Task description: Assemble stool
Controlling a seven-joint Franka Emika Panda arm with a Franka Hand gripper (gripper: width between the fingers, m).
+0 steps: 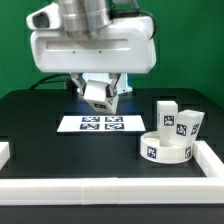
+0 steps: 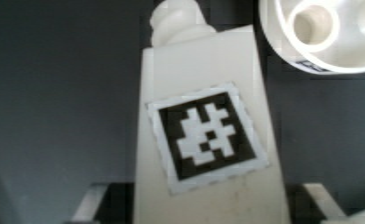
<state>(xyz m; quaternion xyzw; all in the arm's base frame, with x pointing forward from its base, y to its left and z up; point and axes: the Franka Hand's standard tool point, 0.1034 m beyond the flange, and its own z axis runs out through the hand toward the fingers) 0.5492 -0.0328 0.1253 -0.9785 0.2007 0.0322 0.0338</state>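
While the end effector [image 1: 99, 94] clamps 1 leg [image 2: 200, 130], seat [image 1: 165, 149] beside 2 legs [image 1: 188, 124]

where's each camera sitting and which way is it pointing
Exterior view: off the arm, facing the table from slightly above; shows the arm, its gripper shut on a leg, the marker board and the seat.
Wrist view: on the wrist, looking along the fingers at the held leg, seat beyond; only the fingers show.
Shared: the held leg and the seat.

Open table [image 1: 40, 125] on the exterior view's left; seat [image 1: 165, 150], loose legs [image 1: 187, 125] and rail [image 1: 210, 160] crowd its right
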